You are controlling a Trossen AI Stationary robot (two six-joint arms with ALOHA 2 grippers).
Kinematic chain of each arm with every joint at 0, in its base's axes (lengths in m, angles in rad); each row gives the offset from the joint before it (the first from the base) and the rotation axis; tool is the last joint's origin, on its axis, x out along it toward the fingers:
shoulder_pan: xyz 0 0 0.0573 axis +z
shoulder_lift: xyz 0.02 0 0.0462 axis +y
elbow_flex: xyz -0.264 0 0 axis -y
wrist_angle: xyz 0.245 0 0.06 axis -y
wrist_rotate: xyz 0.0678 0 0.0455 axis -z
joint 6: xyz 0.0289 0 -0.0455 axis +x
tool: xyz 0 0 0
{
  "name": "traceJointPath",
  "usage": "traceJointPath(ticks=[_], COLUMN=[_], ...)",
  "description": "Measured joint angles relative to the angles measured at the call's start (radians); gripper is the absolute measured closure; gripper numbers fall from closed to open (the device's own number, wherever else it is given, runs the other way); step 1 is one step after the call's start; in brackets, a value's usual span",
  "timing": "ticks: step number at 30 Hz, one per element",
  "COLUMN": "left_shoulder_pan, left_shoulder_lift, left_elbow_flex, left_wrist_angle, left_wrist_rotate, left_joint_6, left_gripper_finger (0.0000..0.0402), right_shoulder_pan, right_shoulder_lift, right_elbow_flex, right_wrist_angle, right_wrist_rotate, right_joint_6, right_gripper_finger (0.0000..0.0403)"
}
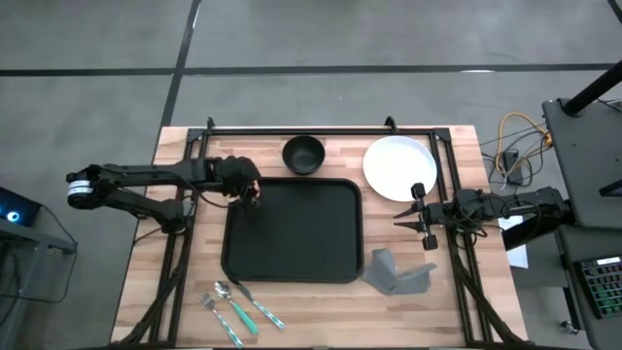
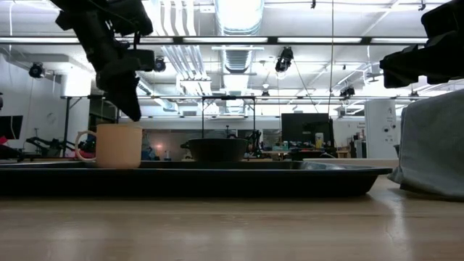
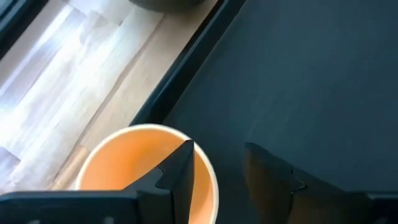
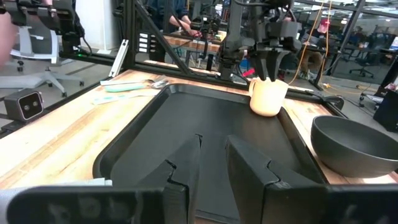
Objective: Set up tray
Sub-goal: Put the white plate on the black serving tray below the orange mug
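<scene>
Black tray (image 1: 296,233) lies flat at the centre of the wooden table (image 1: 136,262), long sides running 9 to 3 o'clock.

An orange mug (image 2: 118,145) stands upright in the tray's corner toward 10 o'clock, handle pointing away from the tray's centre in the low view.

Left gripper (image 1: 255,197) hangs directly over the mug. Its fingers (image 3: 180,168) are parted: one sits over the mug's mouth just inside the rim, the other outside the wall over bare tray floor. In the low view the fingertips end just above the rim; I cannot tell whether they touch it. No clamp on the mug is visible: released.

Right gripper (image 1: 415,220) waits off the tray's edge at 3 o'clock, just below the white plate (image 1: 398,167). Its fingers stand a narrow gap apart, with nothing between them.

Off the tray:
- black bowl (image 1: 303,154) at 12 o'clock, just beyond the rim
- grey napkin (image 1: 397,274) near the corner at 4 o'clock
- spoon, fork and knife (image 1: 236,306) at 7 o'clock
</scene>
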Motion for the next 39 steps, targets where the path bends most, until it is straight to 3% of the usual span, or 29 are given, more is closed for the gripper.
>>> traceJointPath(ticks=[15,19,32,39], left_shoulder_pan=[-0.001,-0.011,-0.237,-0.296], left_shoulder_lift=[0.0,0.0,0.0,-0.001], left_elbow_flex=[0.006,0.038,0.099,0.102], left_wrist_angle=[0.036,0.04,0.128,0.136], left_wrist_rotate=[0.008,0.093,0.109,0.1], left_joint_6=[-0.051,-0.045,-0.042,0.007], left_gripper_finger=[0.0283,0.0283,0.0283,0.0283], right_shoulder_pan=[0.0,0.0,0.0,0.0], right_shoulder_lift=[0.0,0.0,0.0,0.0], right_elbow_flex=[0.0,0.0,0.0,0.0], right_wrist_angle=[0.0,0.0,0.0,0.0], right_wrist_rotate=[0.0,0.0,0.0,0.0], right_joint_6=[0.0,0.0,0.0,0.0], right_gripper_finger=[0.0335,0.0335,0.0335,0.0335])
